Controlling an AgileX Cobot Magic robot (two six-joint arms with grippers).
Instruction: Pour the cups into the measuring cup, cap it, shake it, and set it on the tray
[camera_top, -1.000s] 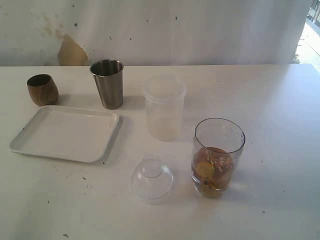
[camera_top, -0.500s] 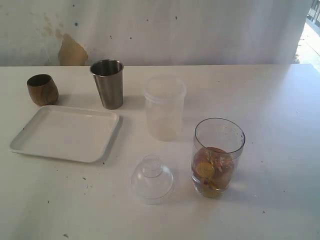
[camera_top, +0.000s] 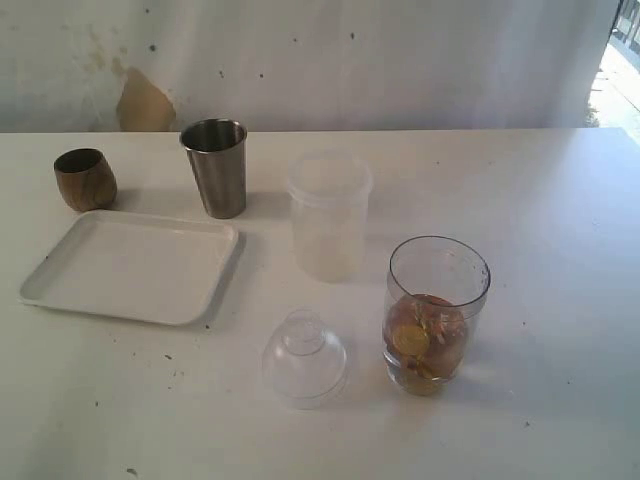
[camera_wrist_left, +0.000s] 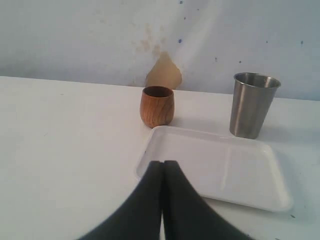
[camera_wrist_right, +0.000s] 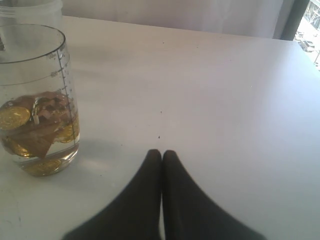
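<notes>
While left claw (camera_wrist_left: 162, 162) and right claw (camera_wrist_right: 161, 151) sit pressed together, empty, wooden cup (camera_wrist_left: 157, 106) and steel tumbler (camera_wrist_left: 251, 105) stand beyond the left one, past the tray (camera_wrist_left: 220, 170). Uncapped, the measuring cup (camera_wrist_right: 35, 100) near the right claw could topple if nudged.

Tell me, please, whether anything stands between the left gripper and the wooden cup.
Only the white tray: one end of it lies flat between the left gripper and the wooden cup. Nothing taller shows there.
</notes>
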